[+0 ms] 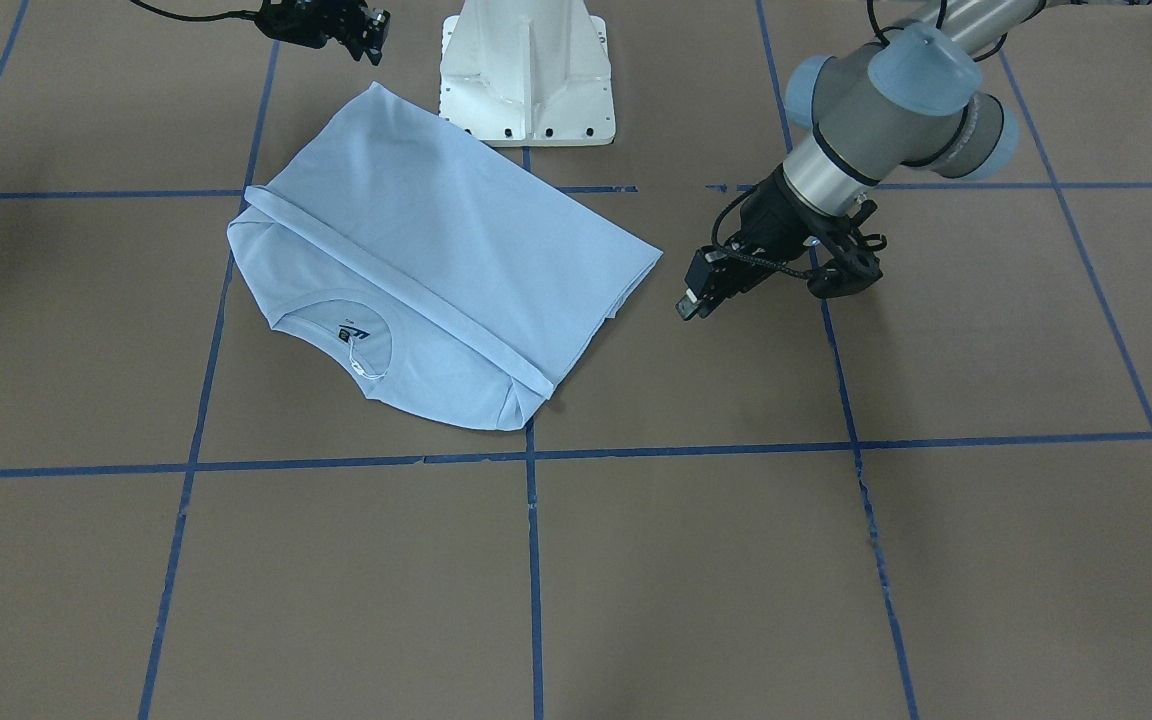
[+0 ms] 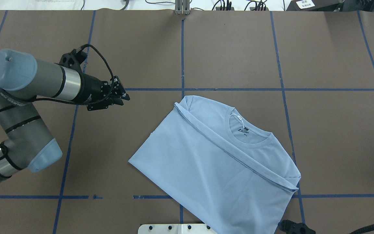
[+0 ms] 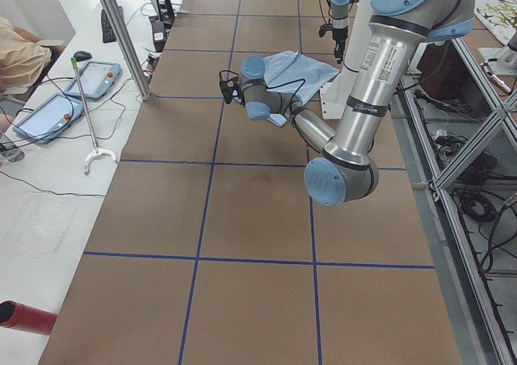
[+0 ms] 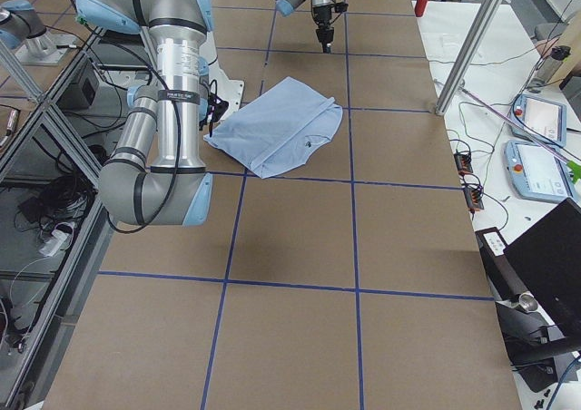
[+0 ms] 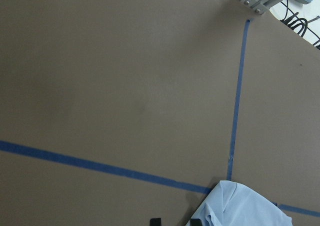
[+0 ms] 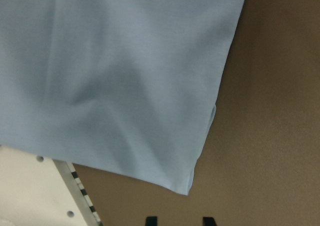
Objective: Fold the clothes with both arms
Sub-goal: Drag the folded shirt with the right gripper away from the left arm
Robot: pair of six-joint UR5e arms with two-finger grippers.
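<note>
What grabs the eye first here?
The light blue short-sleeved T-shirt lies diagonally on the brown table with the blue tape grid. It is folded so its hem runs across the chest just below the collar. The left arm's black two-finger gripper hangs open off to the shirt's side, holding nothing. The right gripper is near a shirt corner by the white pedestal base.

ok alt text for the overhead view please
A light blue T-shirt lies folded on the brown table, collar showing past the folded-over hem. The left gripper hangs clear to its left; the right gripper barely shows at the bottom edge.
</note>
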